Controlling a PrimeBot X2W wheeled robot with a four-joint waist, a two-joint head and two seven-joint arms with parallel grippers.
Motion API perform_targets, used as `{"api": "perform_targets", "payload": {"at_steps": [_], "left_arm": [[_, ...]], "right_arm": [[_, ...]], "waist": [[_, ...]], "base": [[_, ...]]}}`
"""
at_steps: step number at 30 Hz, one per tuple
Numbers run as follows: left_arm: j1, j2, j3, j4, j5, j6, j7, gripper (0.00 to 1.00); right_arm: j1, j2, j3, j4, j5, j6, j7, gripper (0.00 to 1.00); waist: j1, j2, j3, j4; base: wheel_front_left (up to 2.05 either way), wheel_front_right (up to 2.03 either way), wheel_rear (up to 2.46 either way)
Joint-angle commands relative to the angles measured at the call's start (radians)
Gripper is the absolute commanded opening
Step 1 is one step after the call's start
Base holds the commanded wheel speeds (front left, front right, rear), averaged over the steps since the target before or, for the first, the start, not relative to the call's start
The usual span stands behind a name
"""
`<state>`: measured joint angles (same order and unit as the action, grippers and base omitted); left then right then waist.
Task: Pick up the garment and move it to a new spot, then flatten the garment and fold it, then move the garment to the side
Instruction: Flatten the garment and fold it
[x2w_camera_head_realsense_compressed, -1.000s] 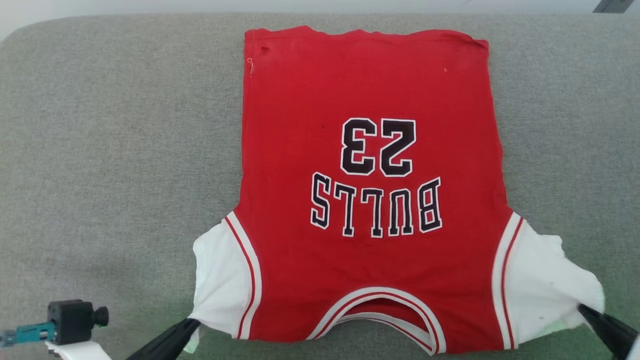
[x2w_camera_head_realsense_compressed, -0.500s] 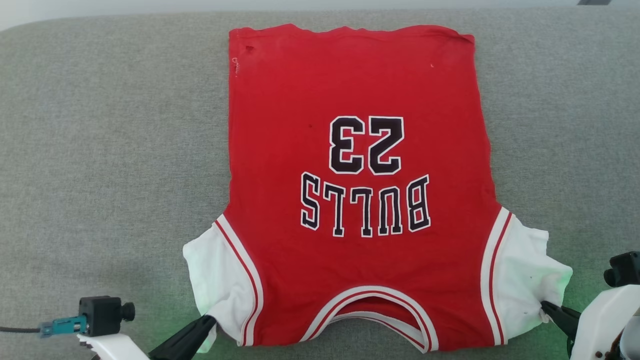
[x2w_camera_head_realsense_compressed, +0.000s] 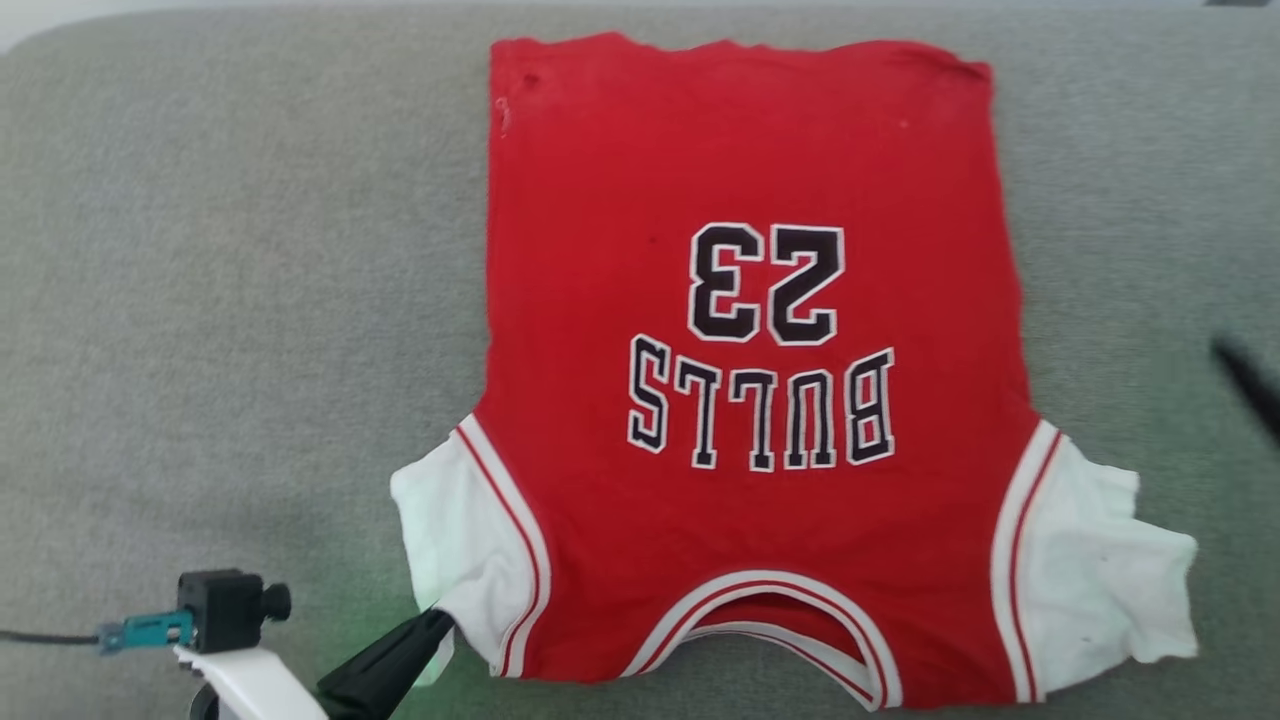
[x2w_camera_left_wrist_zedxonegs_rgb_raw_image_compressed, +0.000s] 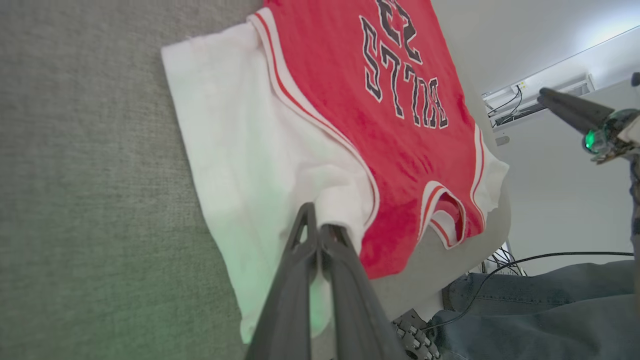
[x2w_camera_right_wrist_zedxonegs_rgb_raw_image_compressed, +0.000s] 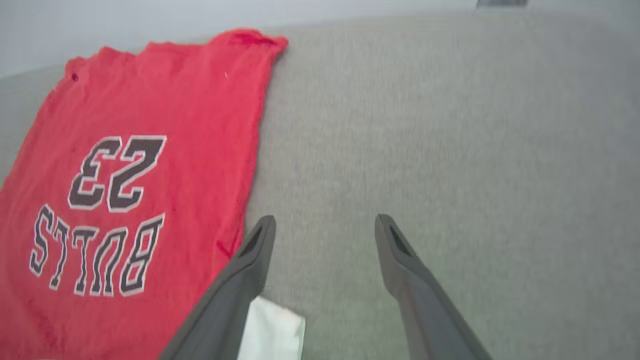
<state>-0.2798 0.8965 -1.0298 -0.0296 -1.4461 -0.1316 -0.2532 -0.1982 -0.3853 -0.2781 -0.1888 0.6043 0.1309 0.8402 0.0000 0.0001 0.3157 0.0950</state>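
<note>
The garment (x2w_camera_head_realsense_compressed: 750, 400), a red jersey-style T-shirt with white sleeves and a black 23, lies spread flat on the grey surface, collar toward me. My left gripper (x2w_camera_head_realsense_compressed: 438, 622) is shut on the edge of the white left sleeve (x2w_camera_left_wrist_zedxonegs_rgb_raw_image_compressed: 260, 150); the wrist view shows the closed fingertips (x2w_camera_left_wrist_zedxonegs_rgb_raw_image_compressed: 314, 222) pinching that cloth. My right gripper (x2w_camera_right_wrist_zedxonegs_rgb_raw_image_compressed: 322, 222) stands open over bare grey surface just right of the garment's (x2w_camera_right_wrist_zedxonegs_rgb_raw_image_compressed: 125, 200) side edge, holding nothing. It shows as a blurred dark finger (x2w_camera_head_realsense_compressed: 1248, 378) at the head view's right edge. The right sleeve (x2w_camera_head_realsense_compressed: 1090, 580) lies loose and slightly rumpled.
The grey padded surface (x2w_camera_head_realsense_compressed: 220, 300) reaches well past the garment on both sides. A person's legs in jeans (x2w_camera_left_wrist_zedxonegs_rgb_raw_image_compressed: 525, 305) and cables (x2w_camera_left_wrist_zedxonegs_rgb_raw_image_compressed: 550, 257) sit beyond the near edge. The left arm's wrist camera (x2w_camera_head_realsense_compressed: 225, 608) pokes up at the lower left.
My right gripper has let go of the right sleeve, opened, and pulled up and away to the right. The sleeve has dropped onto the surface. The left grip holds; the camera shifted slightly.
</note>
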Motion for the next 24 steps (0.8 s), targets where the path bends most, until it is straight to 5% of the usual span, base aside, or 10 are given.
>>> {"api": "perform_targets", "payload": {"at_steps": [1, 14, 24], "left_arm": [[-0.021, -0.008, -0.002, -0.004, 0.008, 0.002, -0.004, 0.0], [-0.121, -0.111, -0.03, -0.015, 0.053, 0.002, -0.01, 0.0], [-0.197, -0.18, -0.055, -0.004, 0.058, 0.002, -0.012, 0.0]], "right_arm": [[-0.082, -0.008, 0.019, 0.024, -0.023, 0.0, 0.004, 1.0], [-0.663, -0.015, 0.229, 0.519, -0.254, 0.0, 0.055, 1.0], [-0.887, -0.051, 0.233, 0.836, -0.344, 0.0, 0.051, 1.0]], "waist": [[0.0, -0.0001, 0.021, 0.024], [0.0, -0.0001, 0.163, 0.147], [0.0, -0.0001, 0.249, 0.209]], "base": [[0.0, 0.0, 0.0], [0.0, 0.0, 0.0], [0.0, 0.0, 0.0]]}}
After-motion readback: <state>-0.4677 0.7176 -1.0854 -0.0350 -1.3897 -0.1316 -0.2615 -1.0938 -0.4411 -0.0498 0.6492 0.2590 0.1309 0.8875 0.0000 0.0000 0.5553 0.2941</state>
